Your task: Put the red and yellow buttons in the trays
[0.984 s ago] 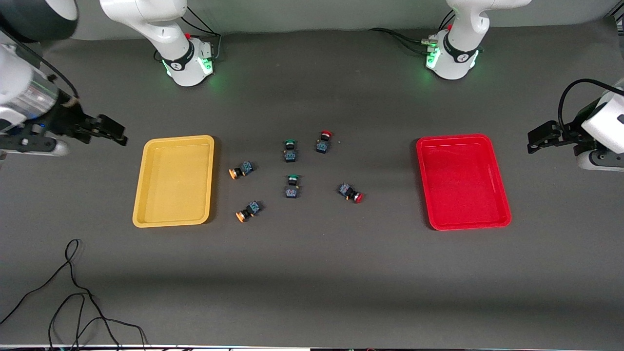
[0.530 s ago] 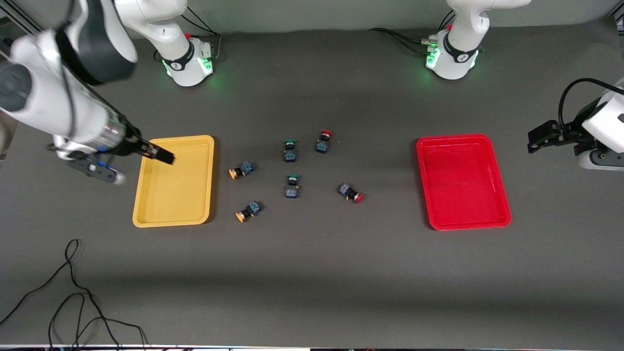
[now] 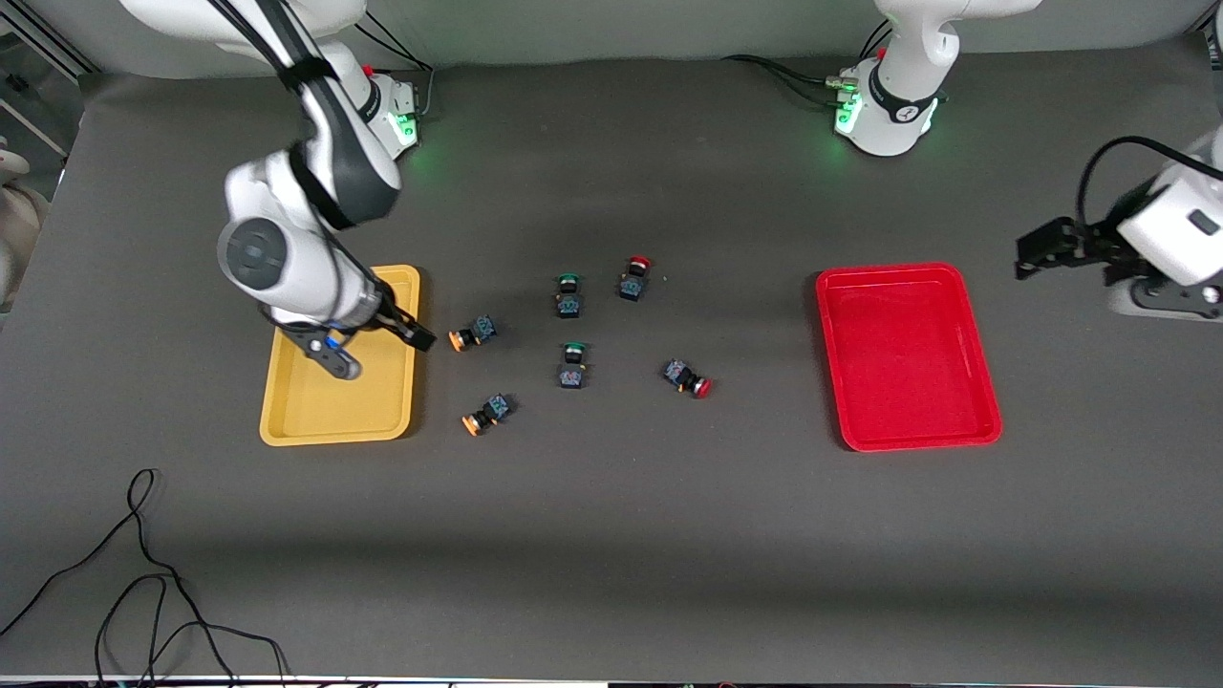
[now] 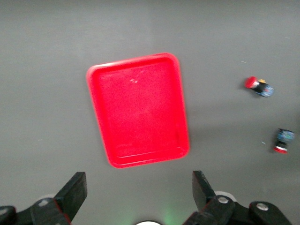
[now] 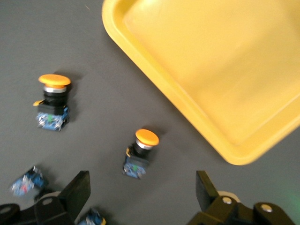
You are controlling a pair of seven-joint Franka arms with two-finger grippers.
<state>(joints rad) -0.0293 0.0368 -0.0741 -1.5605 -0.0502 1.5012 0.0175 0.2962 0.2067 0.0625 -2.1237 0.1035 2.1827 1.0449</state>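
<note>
The right gripper [image 3: 420,336], fingers spread and empty, hangs over the yellow tray's [image 3: 296,420] rim beside a yellow button [image 3: 472,333]; I judge the first pick is beginning, needing a descent onto that button. The left gripper [image 3: 1037,253], open, is on the move past the empty red tray [image 3: 908,425]. The other yellow button [image 3: 485,413] and two red buttons [image 3: 632,276] lie mid-table on dark matting.

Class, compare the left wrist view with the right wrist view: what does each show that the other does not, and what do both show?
Only the left wrist view shows the shallow red plastic tray and two red-capped push-button switches, past the open left gripper. Only the right wrist view shows a corner of the shallow yellow plastic tray and two orange-yellow-capped switches, past the open right gripper. Both show the dark grey tabletop.
</note>
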